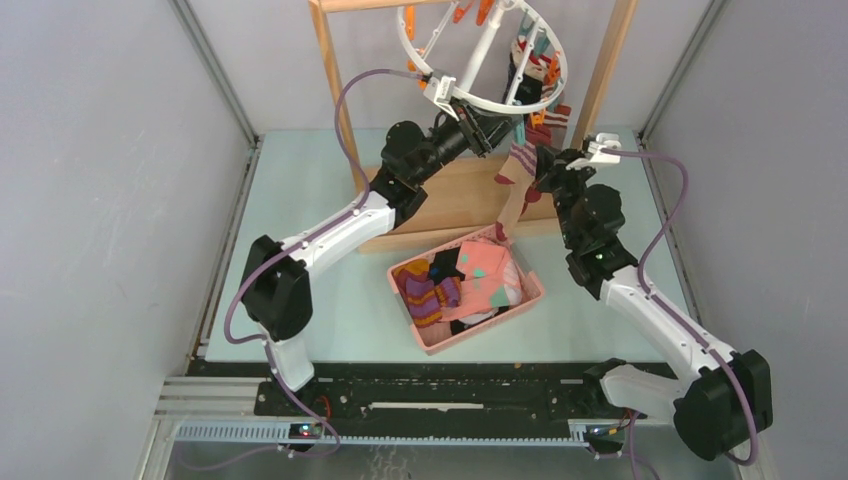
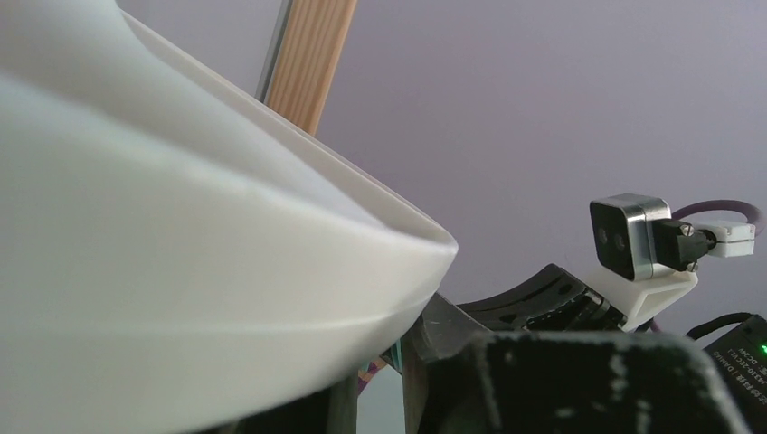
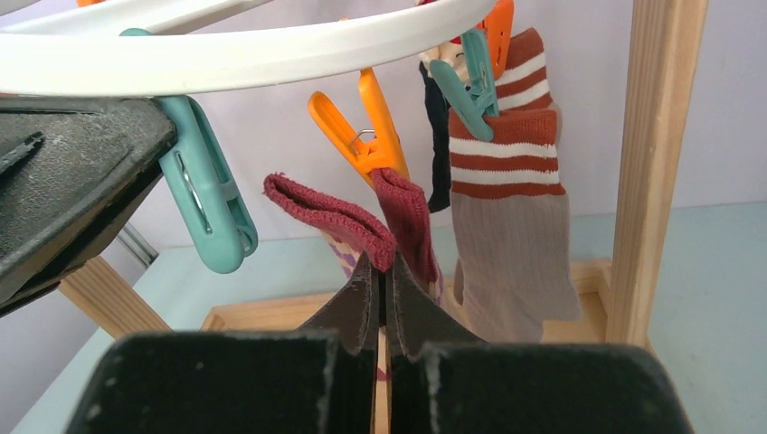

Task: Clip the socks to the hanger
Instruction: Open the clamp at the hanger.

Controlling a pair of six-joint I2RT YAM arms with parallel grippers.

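The white hanger (image 1: 505, 107) hangs tilted inside the wooden rack. My left gripper (image 1: 487, 128) is up at its near rim beside a teal clip (image 3: 203, 199). In the left wrist view the hanger (image 2: 181, 226) covers most of my left gripper (image 2: 391, 362), so what lies between the narrow fingers is hidden. My right gripper (image 3: 383, 271) is shut on the maroon cuff of a striped sock (image 3: 326, 212). One side of that cuff reaches the tip of an orange clip (image 3: 366, 127). The sock (image 1: 517, 185) trails down towards the basket. A tan sock with rust-white stripes (image 3: 511, 208) hangs clipped.
A pink basket (image 1: 480, 335) below the arms holds a purple-orange sock (image 1: 428, 292), a pink one (image 1: 485, 270) and others. The rack's wooden posts (image 1: 333, 80) (image 3: 656, 163) flank the hanger, and its base board (image 1: 450, 195) lies behind the basket.
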